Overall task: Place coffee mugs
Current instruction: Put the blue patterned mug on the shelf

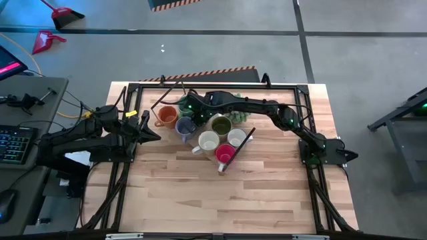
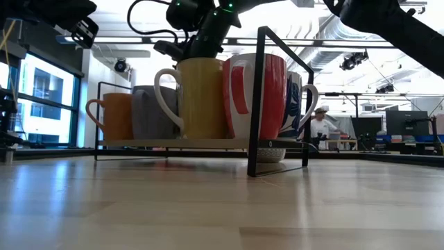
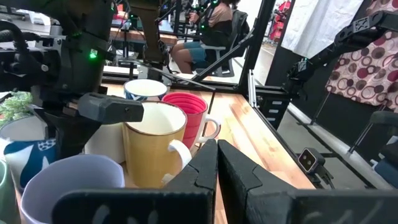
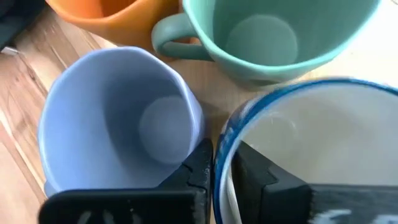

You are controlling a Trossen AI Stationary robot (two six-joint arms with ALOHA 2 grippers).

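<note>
Several coffee mugs stand close together on a black wire rack (image 2: 257, 97) at the table's middle: orange (image 1: 165, 117), blue-grey (image 1: 185, 127), dark olive (image 1: 221, 125), cream (image 1: 209, 141), white (image 1: 236, 137) and red-pink (image 1: 225, 155). My right gripper (image 4: 225, 171) reaches over the rack's far left part, slanting down, and is shut on a white mug with a blue rim (image 4: 311, 137), next to the blue-grey mug (image 4: 118, 124) and a pale green mug (image 4: 267, 37). My left gripper (image 3: 216, 163) is shut, holds nothing, and waits level at the rack's left side (image 1: 152, 131). My right gripper has the blue-rimmed mug's rim (image 4: 222, 140) between its two fingers, one finger inside the mug and one outside, next to the blue-grey mug. The fingers come from above, slanting down. The mug stands upright among the others; its foot is hidden.
A black tube frame (image 1: 127, 167) runs round the table's left, far and right sides. A spiky green plant (image 3: 12, 102) stands by the rack's far side. Bare wood (image 1: 220, 200) lies toward the near edge. A person sits in the room beyond (image 3: 205, 31).
</note>
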